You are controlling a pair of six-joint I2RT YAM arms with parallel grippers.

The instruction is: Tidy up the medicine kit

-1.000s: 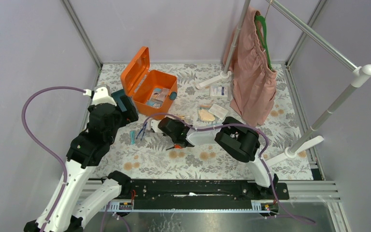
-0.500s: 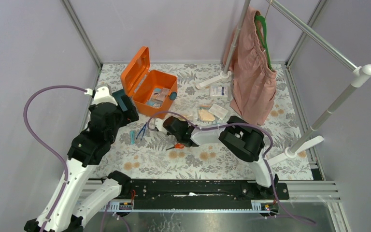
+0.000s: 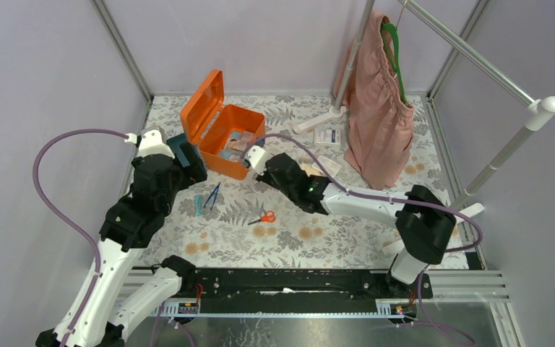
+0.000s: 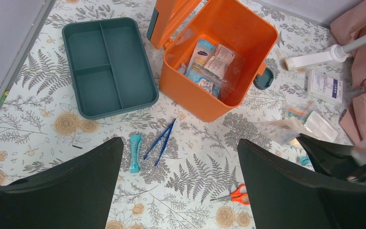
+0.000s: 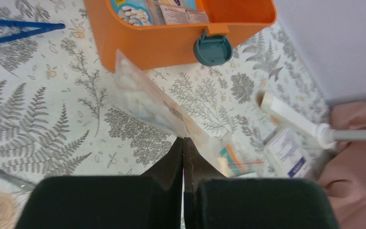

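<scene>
The medicine kit point(image 3: 225, 130) is an orange box with its lid up and several packets inside; it also shows in the left wrist view point(image 4: 219, 52) and the right wrist view point(image 5: 171, 43). Its teal divided tray point(image 4: 107, 67) lies empty on the table to its left. My right gripper point(image 3: 260, 157) is shut on a clear packet of white pads point(image 5: 152, 102), held above the table just in front of the box's round teal latch point(image 5: 212, 48). My left gripper point(image 4: 180, 142) hangs open over the table with nothing between its fingers.
Blue tweezers point(image 4: 161, 139), a teal sachet point(image 4: 135, 152) and orange scissors point(image 4: 236, 194) lie in front of the box. A white carton point(image 4: 325, 86) and more packets point(image 5: 240, 160) lie to the right. A pink garment point(image 3: 379, 116) hangs on a rack at the back right.
My right gripper shut on the packet near the tweezers, then carried it up and back toward the front of the orange box. The left arm has stayed still.
</scene>
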